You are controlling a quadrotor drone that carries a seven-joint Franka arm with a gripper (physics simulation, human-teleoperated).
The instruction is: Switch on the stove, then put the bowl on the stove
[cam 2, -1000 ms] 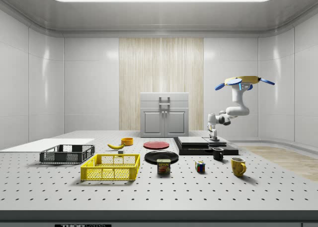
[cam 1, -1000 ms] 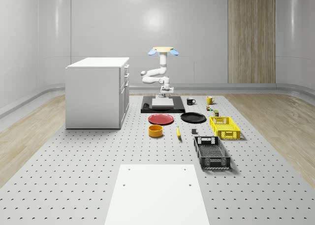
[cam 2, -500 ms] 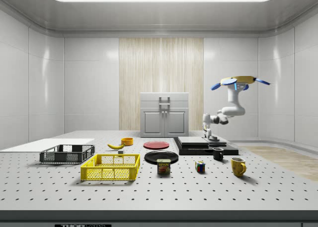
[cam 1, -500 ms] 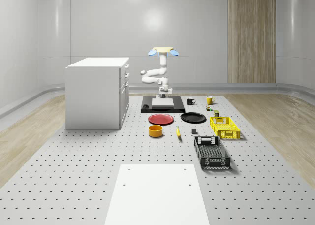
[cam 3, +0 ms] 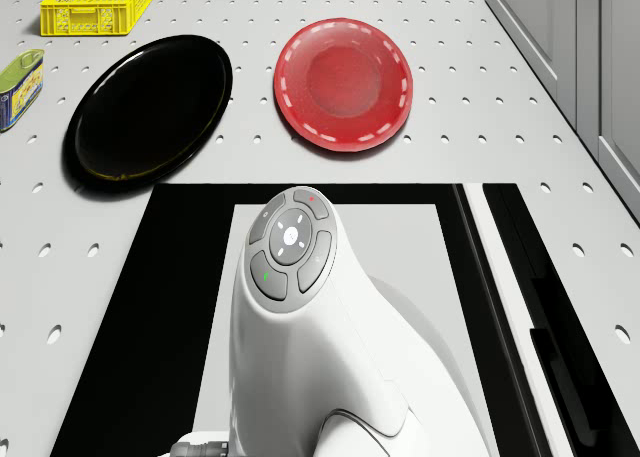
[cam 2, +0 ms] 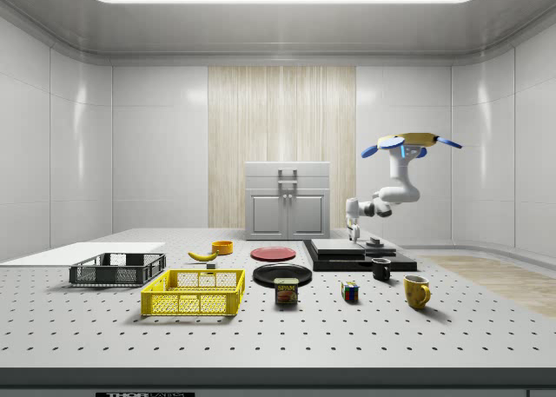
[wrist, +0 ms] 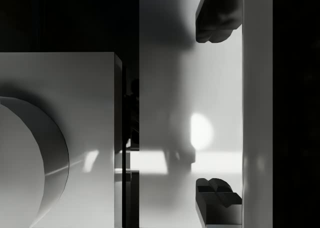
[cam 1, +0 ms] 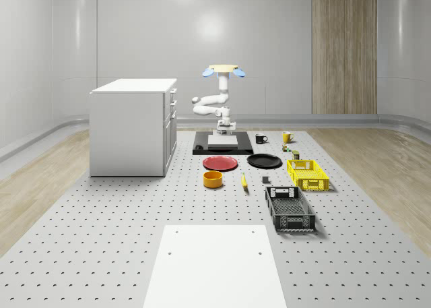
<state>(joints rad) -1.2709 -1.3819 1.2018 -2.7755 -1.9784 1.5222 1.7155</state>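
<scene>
Over the stove [cam 1: 223,145] | drone [cam 2: 408,142] shifted toward cabinet | tool [cam 2: 354,234] fingers apart, lower.

Overhead, side, drone views share stove [cam 1: 223,143].

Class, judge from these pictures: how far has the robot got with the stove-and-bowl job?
Done: nothing visible confirms the stove is on. In hand: the drone hovers over the stove, its hand open just above the stove top. Left: the bowl sits on the table near the red plate, not yet picked up.
</scene>
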